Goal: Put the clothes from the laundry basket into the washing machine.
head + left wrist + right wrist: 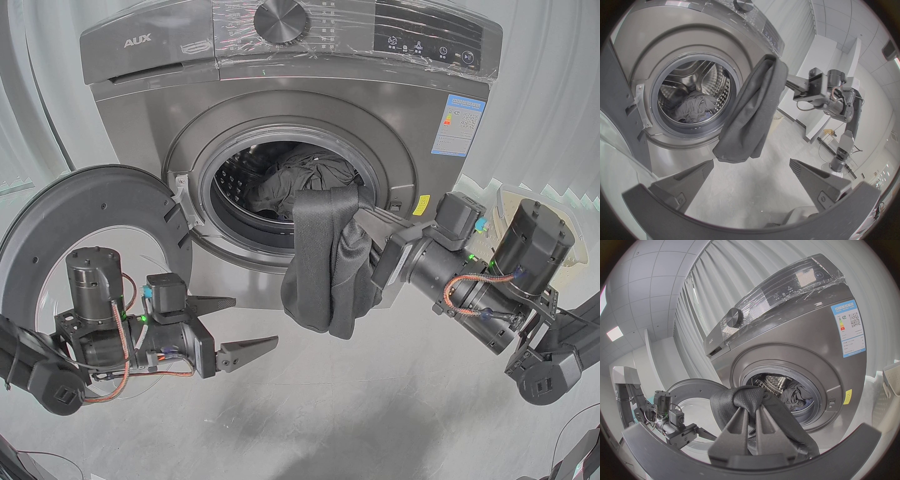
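clamping a dark garment, right pincer sits closed.

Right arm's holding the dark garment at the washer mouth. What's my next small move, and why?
Probably bring the open left gripper to the hanging garment and close on it before the right one releases: it is shut on the garment, most of which hangs outside, below the opening's rim, and would likely fall to the floor.

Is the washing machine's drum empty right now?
No, a crumpled dark garment lies inside the drum.
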You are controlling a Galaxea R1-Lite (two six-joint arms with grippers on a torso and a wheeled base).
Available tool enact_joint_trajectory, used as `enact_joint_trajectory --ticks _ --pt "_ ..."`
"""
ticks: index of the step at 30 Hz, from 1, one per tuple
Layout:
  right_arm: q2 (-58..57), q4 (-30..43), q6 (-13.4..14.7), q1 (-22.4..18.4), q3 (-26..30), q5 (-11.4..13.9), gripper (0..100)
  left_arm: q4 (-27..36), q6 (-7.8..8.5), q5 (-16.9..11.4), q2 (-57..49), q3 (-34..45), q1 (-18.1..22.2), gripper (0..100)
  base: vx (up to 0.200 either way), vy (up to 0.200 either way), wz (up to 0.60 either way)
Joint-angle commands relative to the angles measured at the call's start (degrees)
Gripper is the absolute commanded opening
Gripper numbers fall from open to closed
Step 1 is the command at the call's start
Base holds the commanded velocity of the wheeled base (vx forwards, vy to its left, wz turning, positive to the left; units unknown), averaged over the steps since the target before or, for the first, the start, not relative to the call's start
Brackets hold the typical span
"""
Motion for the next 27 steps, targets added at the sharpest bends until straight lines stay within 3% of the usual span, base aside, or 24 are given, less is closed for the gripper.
enact_joint_trajectory --ticks 1,4,6,11,21,27 --pt "0.0 -0.01 -0.03 0.03 0.2 0.03 0 -3.67 -1.72 1.18 7.35 -2.24 -0.2 100 0.0 0.0 0.0" --pt "0.0 -0.01 -0.03 0.12 0.29 0.03 0 -5.17 -5.06 1.97 9.37 -3.21 -0.99 100 0.0 0.0 0.0" --pt "0.09 -0.01 -0.03 0.12 0.29 0.03 0 -5.17 -6.03 1.97 10.25 -3.47 -1.43 100 0.0 0.0 0.0" --pt "0.27 -0.01 -0.03 0.2 -0.06 0.03 0 -5.78 -5.76 1.97 13.32 -4.79 -1.51 100 0.0 0.0 0.0" --pt "0.71 -0.01 -0.03 0.2 -0.15 0.03 0 -14.4 -6.11 2.06 21.85 -7.69 -1.34 100 0.0 0.0 0.0" --pt "0.88 -0.1 -0.03 0.91 -0.15 -0.06 0 -15.01 -6.11 2.06 24.92 -9.62 -1.07 100 0.0 0.0 0.0"
